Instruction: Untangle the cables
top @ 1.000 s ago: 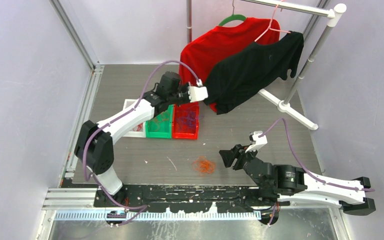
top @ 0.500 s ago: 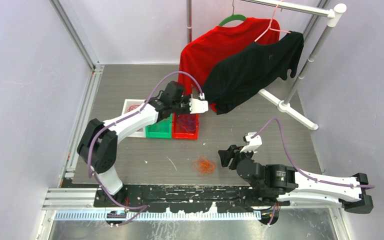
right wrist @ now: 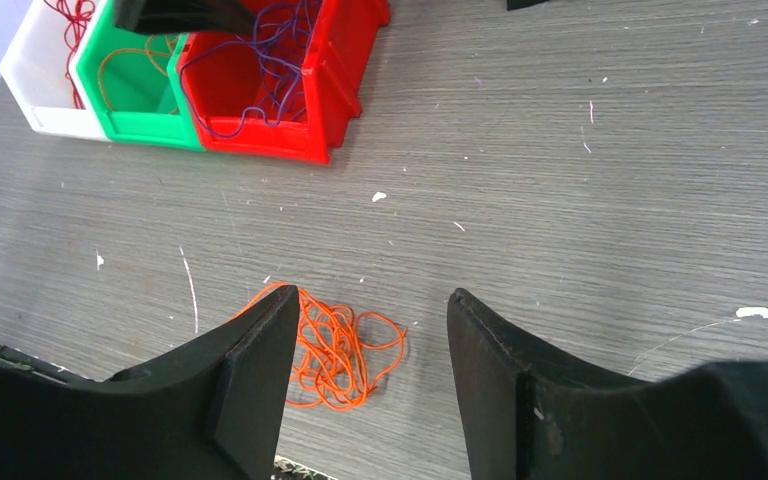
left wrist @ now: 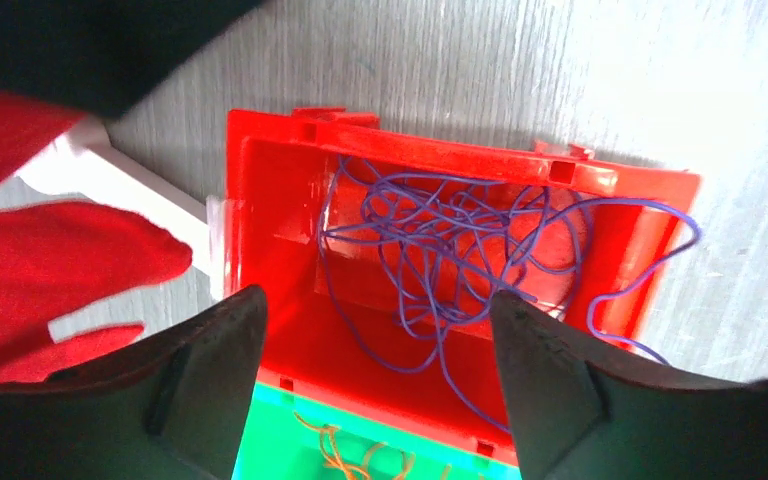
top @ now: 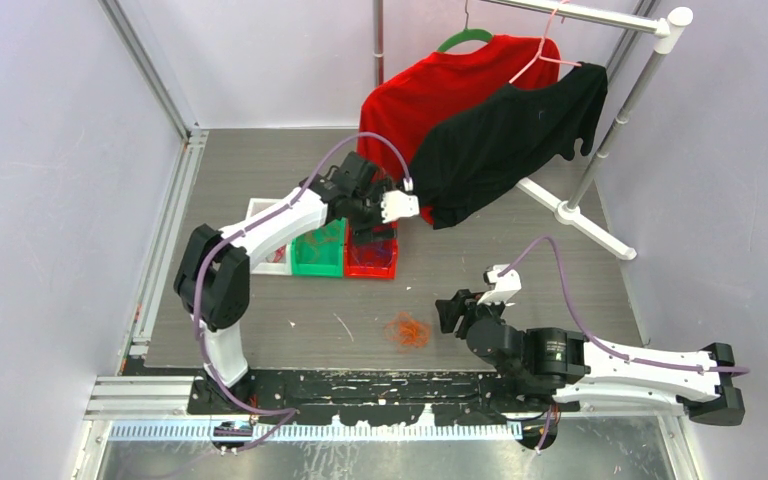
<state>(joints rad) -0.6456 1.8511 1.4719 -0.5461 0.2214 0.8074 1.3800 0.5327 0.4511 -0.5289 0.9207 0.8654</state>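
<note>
Near the surface's near edge, a tangle of thin orange wires (right wrist: 335, 345) is lying just ahead of my open right jaws; my open left jaws are hovering over a red plastic bin (left wrist: 430, 155).

A robotics lab cell is shown: a grey table (top: 260, 170) walled by white panels (top: 50, 150) and aluminium rails (top: 145, 70), with a clothes rack (top: 610, 110) placed beyond the left claw (left wrist: 377, 295).

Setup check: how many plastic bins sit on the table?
3, side by side in one row: a white bin leftmost, a green bin in the middle, and a red bin rightmost. None seems hidden.
</note>
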